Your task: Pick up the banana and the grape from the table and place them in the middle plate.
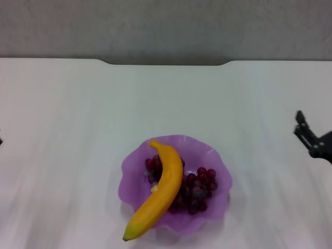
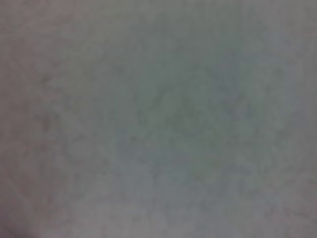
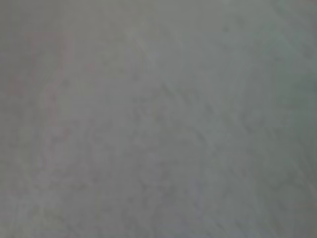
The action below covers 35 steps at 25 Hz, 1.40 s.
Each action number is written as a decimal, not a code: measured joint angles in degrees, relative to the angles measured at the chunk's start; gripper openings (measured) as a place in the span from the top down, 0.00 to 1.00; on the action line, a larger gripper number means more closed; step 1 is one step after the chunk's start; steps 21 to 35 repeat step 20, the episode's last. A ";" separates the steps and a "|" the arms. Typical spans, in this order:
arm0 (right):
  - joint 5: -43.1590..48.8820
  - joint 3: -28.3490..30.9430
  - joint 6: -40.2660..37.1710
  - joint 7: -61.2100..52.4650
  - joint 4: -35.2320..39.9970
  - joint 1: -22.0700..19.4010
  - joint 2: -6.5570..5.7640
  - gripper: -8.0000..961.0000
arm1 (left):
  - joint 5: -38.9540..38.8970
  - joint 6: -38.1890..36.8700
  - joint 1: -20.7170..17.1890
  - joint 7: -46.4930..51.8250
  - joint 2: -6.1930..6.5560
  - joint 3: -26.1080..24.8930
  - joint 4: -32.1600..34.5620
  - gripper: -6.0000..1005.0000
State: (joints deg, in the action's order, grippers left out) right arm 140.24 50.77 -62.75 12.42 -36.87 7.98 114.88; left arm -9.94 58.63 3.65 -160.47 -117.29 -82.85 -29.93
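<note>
In the head view the light-purple plate (image 1: 215,161) with the wavy rim stands on the white table (image 1: 78,129) near the front middle. The banana (image 1: 165,188) lies slanted across the plate, its greenish tip sticking out over the front left rim. The bunch of dark red grapes (image 1: 199,188) lies in the plate, partly under the banana. My right gripper (image 1: 299,123) is open and empty at the right edge, well apart from the plate. Only a dark sliver of my left gripper (image 1: 1,140) shows at the left edge. Both wrist views show only a plain grey surface.
The table's far edge has a notch (image 1: 166,63) in front of a grey wall. White tabletop lies on both sides of the plate and behind it.
</note>
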 joint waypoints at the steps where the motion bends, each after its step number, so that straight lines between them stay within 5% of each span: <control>1: 0.00 0.22 -0.79 -2.05 1.25 0.09 0.00 0.07 | -0.77 0.76 0.54 0.12 0.00 0.08 1.49 0.10; 13: -2.05 0.98 -3.80 -9.01 8.54 0.67 0.06 0.07 | -4.33 4.48 4.60 2.30 -0.13 0.13 11.54 0.10; 35: -3.63 1.04 -3.93 -12.60 11.55 1.78 0.04 0.07 | -4.40 4.52 4.82 3.44 -0.22 0.14 11.87 0.10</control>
